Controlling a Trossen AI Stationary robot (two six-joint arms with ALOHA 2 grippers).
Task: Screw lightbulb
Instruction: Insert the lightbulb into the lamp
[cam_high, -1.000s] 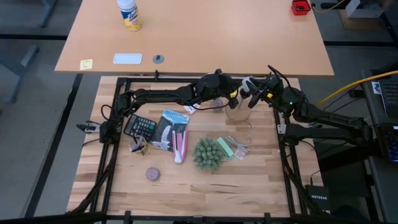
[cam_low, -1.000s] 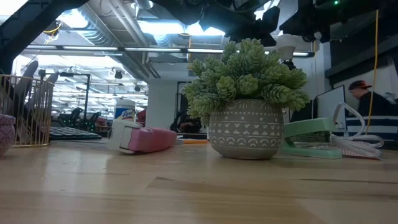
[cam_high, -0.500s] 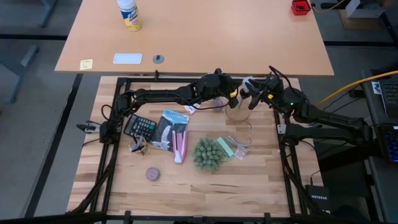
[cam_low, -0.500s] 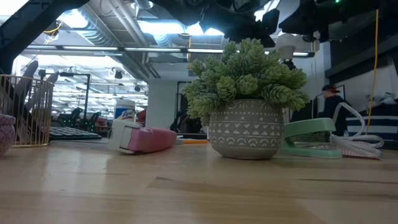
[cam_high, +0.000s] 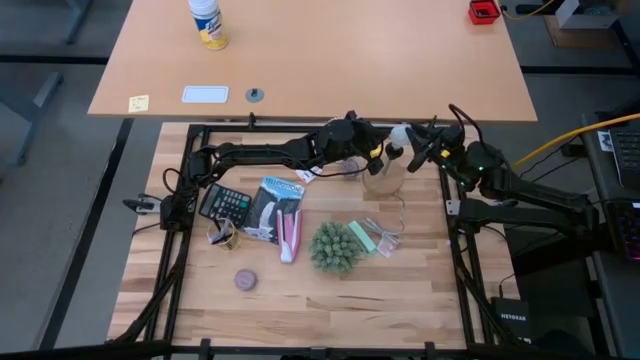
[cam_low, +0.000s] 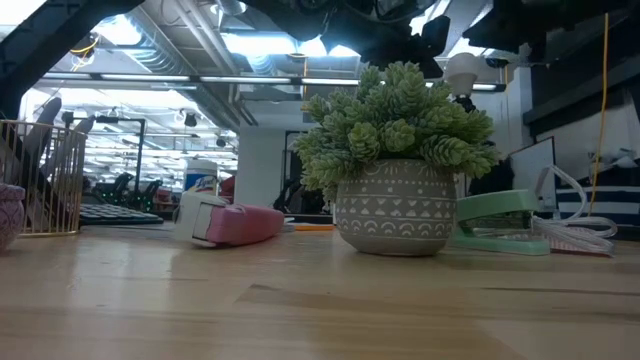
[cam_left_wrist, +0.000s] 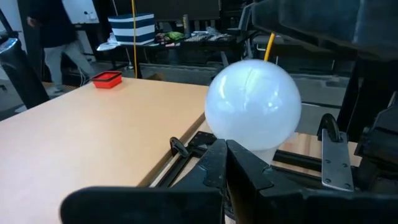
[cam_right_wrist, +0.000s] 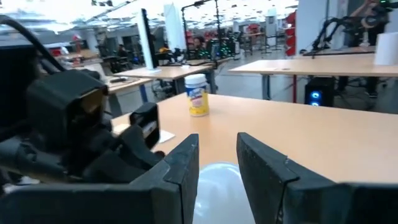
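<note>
The white frosted lightbulb (cam_high: 397, 141) is up in the air at the table's far middle, above a tan wooden disc (cam_high: 378, 181). It shows high behind the plant in the low view (cam_low: 462, 72) and fills the left wrist view (cam_left_wrist: 252, 102). My left gripper (cam_high: 374, 152) is shut just under the bulb's neck (cam_left_wrist: 227, 163). My right gripper (cam_high: 421, 152) is open just to the right of the bulb. In its wrist view its fingers (cam_right_wrist: 217, 148) stand apart, with the globe (cam_right_wrist: 214, 183) showing between them. My left gripper comes level from the table's left, its two fingers (cam_left_wrist: 245, 174) lying together right below the bulb's neck (cam_left_wrist: 268, 154). The fingers themselves hide what they pinch. The bulb stands globe up, and it is clear of the table, but the disc sits on the table.
On the table's near half lie a calculator (cam_high: 228, 203), a pink stapler (cam_high: 290, 236), a potted plant (cam_high: 335, 248), a green stapler (cam_high: 362, 238), a white cable (cam_high: 388, 236), a wire basket (cam_high: 220, 236) and a brownish puck (cam_high: 245, 280).
My right gripper has drawn back a little from the bulb toward the table's right edge, and more of the globe now shows bare. The bulb and my left gripper have stayed where they were.
</note>
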